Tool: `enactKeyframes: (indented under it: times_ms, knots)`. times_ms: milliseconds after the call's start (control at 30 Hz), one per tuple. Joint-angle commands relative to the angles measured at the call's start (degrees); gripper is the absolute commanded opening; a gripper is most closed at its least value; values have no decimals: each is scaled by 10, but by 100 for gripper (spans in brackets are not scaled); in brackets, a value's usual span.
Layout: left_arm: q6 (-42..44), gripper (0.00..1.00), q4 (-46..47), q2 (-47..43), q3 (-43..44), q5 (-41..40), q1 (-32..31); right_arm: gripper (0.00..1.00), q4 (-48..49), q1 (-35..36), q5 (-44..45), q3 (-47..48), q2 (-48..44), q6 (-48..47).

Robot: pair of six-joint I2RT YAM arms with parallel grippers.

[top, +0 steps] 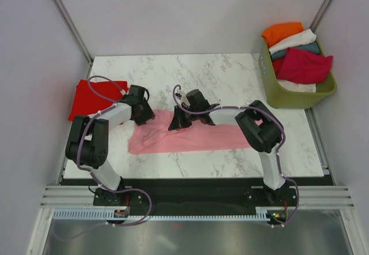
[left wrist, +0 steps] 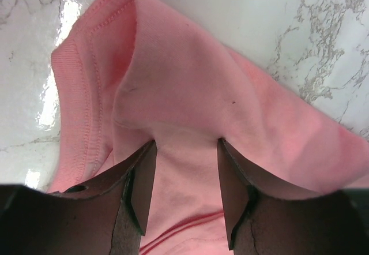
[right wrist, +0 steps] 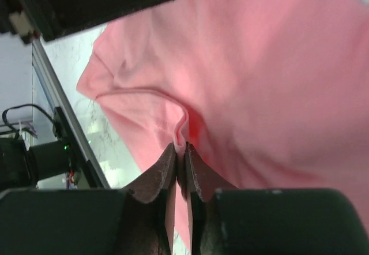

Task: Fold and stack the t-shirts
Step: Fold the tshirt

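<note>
— Closest to the lens on the right wrist, what shows?

— Two dark fingers [right wrist: 158,180] of the right hand [right wrist: 181,151], pressed nearly together. They are clenched on a thin raised pleat of the pink t-shirt [right wrist: 259,82], and cloth fills most of that view.

— And the left hand [left wrist: 187,145]?

— Released, by the look of it. Its fingers [left wrist: 141,191] stand well apart with pink cloth lying in the gap. A rolled fold with a stitched hem sits just past the tips. Whether the tips press into the cloth, I cannot tell.

— Where does that shirt lie overall?

— Seen from above, it is a long creased band across the near middle of the marble desk [top: 230,70]. The left hand is at its left end, and the right hand is midway between its far and near edges, left of the middle.

— Any other shirts?

— Yes, a red t-shirt [top: 89,96] lies at the desk's left edge, beyond the left arm and apart from the pink one. Off the far right corner stands an olive-green basket [top: 300,98]. It is heaped with an orange t-shirt [top: 281,33], a white t-shirt [top: 295,40], a teal t-shirt [top: 316,48] and a crimson t-shirt [top: 305,64].
</note>
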Motion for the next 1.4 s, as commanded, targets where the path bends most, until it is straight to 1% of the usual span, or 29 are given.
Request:
enactKeyframes:
  times_ms: [0, 133, 233, 267, 300, 333, 367, 467, 567, 700, 800, 833, 933, 967, 1033, 1067, 1100, 1133, 1167, 1200, 1233, 1267, 1300, 1333, 1367]
  knots:
    - [-19, 54, -11, 11, 8, -15, 5, 17, 29, 4, -34, -37, -62, -5]
    - [-18, 54, -15, 8, 8, -28, 4, 19, 57, 5, -50, -91, -107, 3]
    - [-16, 54, -17, 8, 8, -35, 4, 27, 62, 5, -61, -128, -122, 2]
    - [-15, 54, -19, 6, 9, -37, 5, 39, 65, 5, -67, -137, -124, 2]
    - [-14, 54, -19, 5, 7, -40, 4, 46, 71, 4, -68, -159, -128, 3]
    - [-14, 54, -19, 4, 8, -41, 5, 51, 74, 5, -68, -169, -136, 2]
    - [-12, 54, -20, 3, 7, -43, 5, 51, 75, 5, -68, -188, -140, -4]
    - [-6, 54, -20, -2, 7, -46, 4, 51, 61, 4, -56, -203, -158, -14]
    - [6, 54, -20, -18, 9, -25, 1, 52, 43, 4, -35, -189, -177, -20]
    - [10, 54, -26, -70, 0, -22, -4, 51, 15, 4, -13, -147, -191, -20]
    - [8, 54, -30, -124, -14, -22, -5, 50, -14, 4, 19, -123, -204, -31]
    - [6, 54, -34, -154, -19, -23, -4, 49, -35, 4, 42, -118, -208, -40]
    - [-4, 55, -35, -200, -43, -18, -5, 47, -71, 3, 83, -106, -228, -50]
    - [-9, 55, -34, -227, -49, -18, -5, 47, -72, 4, 113, -107, -235, -55]
    - [-12, 54, -34, -255, -67, -21, -5, 45, -103, 4, 145, -109, -260, -61]
    - [-15, 52, -35, -278, -72, -23, -6, 45, -112, 4, 161, -113, -267, -68]
    - [-16, 50, -34, -287, -84, -23, -5, 44, -122, 4, 196, -116, -285, -70]
    - [-18, 39, -33, -296, -89, -23, -5, 43, -138, 3, 214, -119, -294, -72]
    - [-20, 30, -33, -302, -94, -23, -5, 43, -145, 4, 230, -126, -303, -76]
    - [-19, 23, -34, -308, -101, -22, -5, 42, -154, 4, 267, -129, -320, -79]
    - [-19, 8, -34, -309, -104, -22, -6, 40, -172, 4, 283, -132, -328, -82]
    - [-18, 2, -34, -309, -105, -24, -6, 39, -178, 4, 301, -142, -336, -84]
    - [-18, 2, -33, -306, -109, -27, -5, 38, -185, 3, 316, -147, -353, -84]
    - [-18, 2, -34, -304, -110, -27, -5, 35, -195, 0, 346, -153, -362, -84]
    - [-22, 2, -34, -302, -109, -28, -6, 33, -200, 0, 359, -165, -369, -84]
